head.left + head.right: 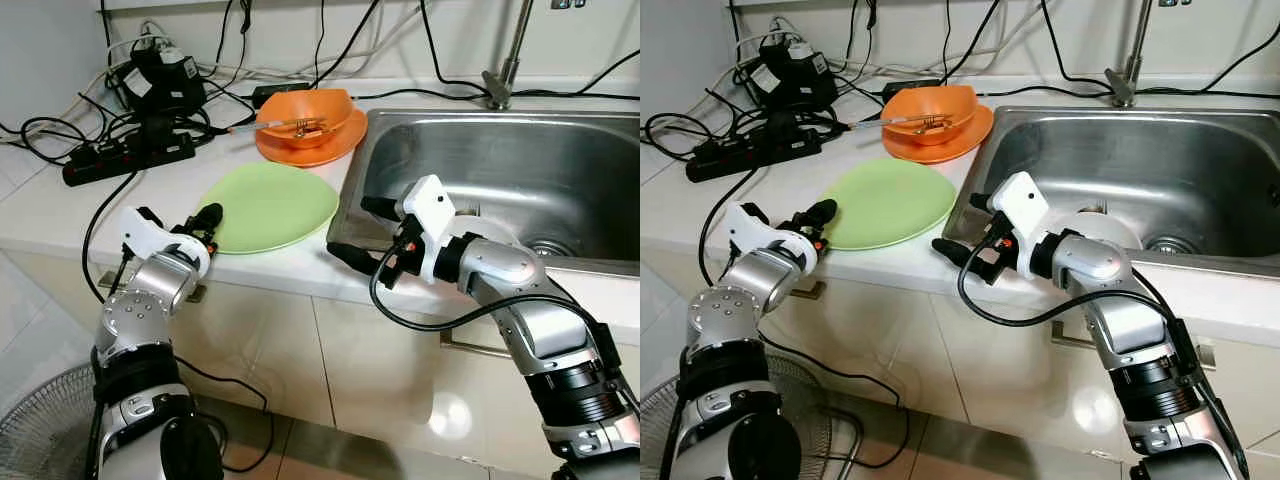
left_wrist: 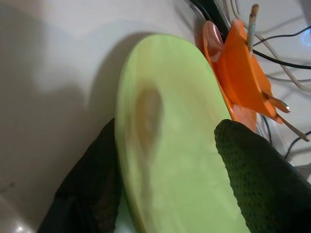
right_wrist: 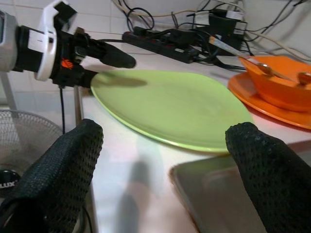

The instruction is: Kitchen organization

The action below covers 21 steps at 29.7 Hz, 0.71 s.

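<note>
A light green plate (image 1: 270,205) lies flat on the white counter, left of the sink. My left gripper (image 1: 205,222) is at the plate's left rim, open. One finger (image 2: 257,170) is over the plate (image 2: 170,160) and the other is under its edge. From the right wrist view the upper finger (image 3: 116,56) hovers just above the plate (image 3: 180,107) and casts a shadow on it. My right gripper (image 1: 352,230) stands wide open at the counter's front edge by the sink's near left corner, pointing at the plate's right side and holding nothing.
An orange bowl (image 1: 305,115) with utensils in it sits on an orange plate (image 1: 315,150) behind the green one. The steel sink (image 1: 480,170) and tap (image 1: 505,60) are at the right. A power strip (image 1: 125,160) and cables crowd the back left. A fan (image 1: 40,430) stands on the floor.
</note>
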{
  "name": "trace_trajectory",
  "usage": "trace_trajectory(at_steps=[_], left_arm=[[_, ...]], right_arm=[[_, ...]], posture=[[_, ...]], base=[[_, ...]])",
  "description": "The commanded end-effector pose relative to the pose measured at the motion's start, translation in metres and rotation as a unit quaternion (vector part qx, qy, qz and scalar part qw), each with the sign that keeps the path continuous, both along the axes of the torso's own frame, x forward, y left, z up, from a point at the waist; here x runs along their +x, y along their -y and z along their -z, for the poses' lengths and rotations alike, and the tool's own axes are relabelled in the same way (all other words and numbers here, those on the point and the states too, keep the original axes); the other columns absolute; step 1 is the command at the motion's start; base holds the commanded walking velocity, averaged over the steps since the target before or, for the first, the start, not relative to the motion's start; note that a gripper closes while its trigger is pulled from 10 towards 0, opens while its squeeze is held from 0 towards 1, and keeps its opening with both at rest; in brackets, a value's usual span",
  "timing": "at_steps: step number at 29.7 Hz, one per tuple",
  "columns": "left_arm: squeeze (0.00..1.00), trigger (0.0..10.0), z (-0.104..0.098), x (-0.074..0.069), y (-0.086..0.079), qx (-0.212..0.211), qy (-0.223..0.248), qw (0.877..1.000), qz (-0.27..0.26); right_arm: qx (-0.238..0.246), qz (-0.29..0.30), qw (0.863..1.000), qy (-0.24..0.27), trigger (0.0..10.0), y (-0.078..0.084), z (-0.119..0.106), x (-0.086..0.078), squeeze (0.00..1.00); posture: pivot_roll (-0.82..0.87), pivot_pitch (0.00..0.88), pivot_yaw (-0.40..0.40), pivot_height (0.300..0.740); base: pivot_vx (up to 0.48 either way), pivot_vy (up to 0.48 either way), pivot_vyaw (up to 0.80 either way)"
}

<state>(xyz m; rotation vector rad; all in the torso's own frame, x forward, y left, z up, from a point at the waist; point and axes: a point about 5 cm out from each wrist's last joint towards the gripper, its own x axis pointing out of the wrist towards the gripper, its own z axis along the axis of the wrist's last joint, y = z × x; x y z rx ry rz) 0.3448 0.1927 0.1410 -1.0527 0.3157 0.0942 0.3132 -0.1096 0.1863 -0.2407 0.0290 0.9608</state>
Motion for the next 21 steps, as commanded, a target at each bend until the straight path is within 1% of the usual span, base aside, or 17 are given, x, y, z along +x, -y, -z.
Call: trace_trajectory(at_steps=[1,12,21], left_arm=[[0.00,0.0,0.0104,-0.0023,0.0073,-0.013,-0.030,0.999,0.018],[0.00,0.0,0.0126,-0.0034,0.0072,-0.017,-0.030,0.999,0.017],[0.00,0.0,0.0096,-0.0028,0.0062,-0.026,-0.012,1.000,0.002]], right_arm=[[-0.002,-0.014,1.000,0.015,10.0,-0.0049,-0.0041,-0.0027,0.00],[-0.001,-0.016,1.000,0.016,10.0,-0.0049,-0.0030,-0.0032,0.00],[0.002,-0.011,1.000,0.008,10.0,-0.0049,-0.0020,-0.0014,0.00]], posture=[[-0.04,0.000,0.158,0.740],[-0.04,0.000,0.155,0.740],[-0.04,0.000,0.149,0.740]], base=[[0.000,0.000,0.00],[0.000,0.000,0.00],[0.000,0.000,0.00]])
